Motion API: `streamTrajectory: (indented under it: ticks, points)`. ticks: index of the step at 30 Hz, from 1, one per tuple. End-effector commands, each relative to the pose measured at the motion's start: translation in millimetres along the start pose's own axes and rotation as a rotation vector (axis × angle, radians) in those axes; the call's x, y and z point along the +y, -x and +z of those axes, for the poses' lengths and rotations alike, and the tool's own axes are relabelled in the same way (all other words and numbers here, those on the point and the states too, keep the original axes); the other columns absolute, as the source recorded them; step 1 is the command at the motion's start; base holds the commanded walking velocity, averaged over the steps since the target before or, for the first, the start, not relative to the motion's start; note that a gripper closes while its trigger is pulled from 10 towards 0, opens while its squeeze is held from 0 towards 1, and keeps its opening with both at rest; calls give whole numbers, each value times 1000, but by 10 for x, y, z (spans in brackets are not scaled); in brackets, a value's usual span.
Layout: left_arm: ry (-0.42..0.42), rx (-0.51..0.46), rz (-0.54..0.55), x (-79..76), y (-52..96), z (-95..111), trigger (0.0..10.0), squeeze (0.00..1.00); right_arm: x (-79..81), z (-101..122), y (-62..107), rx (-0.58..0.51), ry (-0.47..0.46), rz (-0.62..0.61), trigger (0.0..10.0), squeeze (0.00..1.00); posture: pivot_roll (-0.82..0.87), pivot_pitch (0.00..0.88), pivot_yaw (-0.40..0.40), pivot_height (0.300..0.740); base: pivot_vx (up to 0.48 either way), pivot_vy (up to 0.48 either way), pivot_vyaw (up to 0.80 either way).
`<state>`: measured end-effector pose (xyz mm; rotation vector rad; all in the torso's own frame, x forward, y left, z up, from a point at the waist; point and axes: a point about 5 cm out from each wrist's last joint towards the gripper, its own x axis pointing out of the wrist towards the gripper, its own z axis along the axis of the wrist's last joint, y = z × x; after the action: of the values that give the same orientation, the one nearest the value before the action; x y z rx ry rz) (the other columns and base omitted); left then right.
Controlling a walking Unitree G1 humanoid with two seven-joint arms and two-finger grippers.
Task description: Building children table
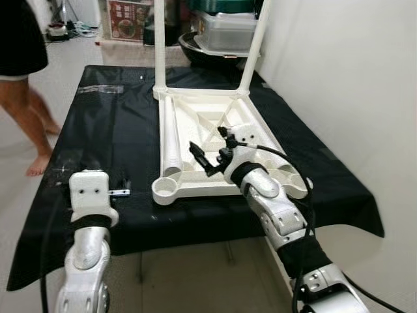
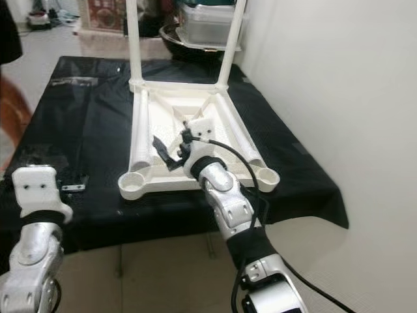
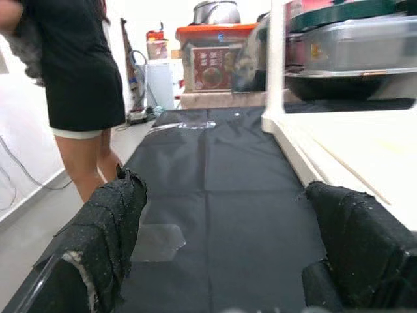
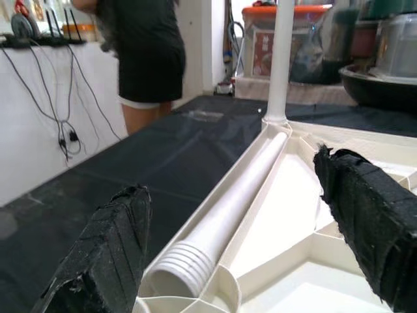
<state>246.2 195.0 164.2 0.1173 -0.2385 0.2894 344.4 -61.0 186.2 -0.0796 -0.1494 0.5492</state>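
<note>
Inverted white tabletop lies on the black-covered table — two legs stand fitted, two loose legs remain. Right gripper spread wide over one, empty; left gripper wide, idle.

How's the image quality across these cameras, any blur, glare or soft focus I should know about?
Left eye view: evenly lit and sharp on the white table top and right gripper, with a bright wall beside them. Right eye view: motion smear on the person at the edge. Left wrist view: the left gripper's fingers are close and soft. Right wrist view: the loose table leg is sharp, the background hazy.
</note>
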Motion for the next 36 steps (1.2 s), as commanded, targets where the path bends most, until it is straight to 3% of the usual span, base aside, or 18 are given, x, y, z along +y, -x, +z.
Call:
streamTrajectory:
  ticks: [1,8,18,25,28,36]
  points:
    - [9,-7,5,19,-12,14,10000,0,-58,-17,1,20,12,-44,10000,0,123,0,-130,740,0,0,0]
    - [22,-20,2,22,-23,28,10000,0,-147,-34,34,32,19,-111,10000,0,119,0,-125,740,0,0,0]
    - [18,-21,-48,6,6,9,10000,0,-410,-44,133,39,-26,-358,10000,0,78,0,-80,740,236,0,0]
    - [16,-15,-121,-29,15,-4,10000,0,-530,-53,271,62,20,-459,10000,0,35,0,-38,740,109,0,0]
    - [26,-16,-179,-76,16,-8,10000,0,-669,-95,379,91,72,-554,10000,0,23,0,-23,740,167,0,0]
    - [31,-15,-199,-88,7,-4,10000,0,-694,-57,338,81,113,-558,10000,0,32,0,-30,740,269,0,0]
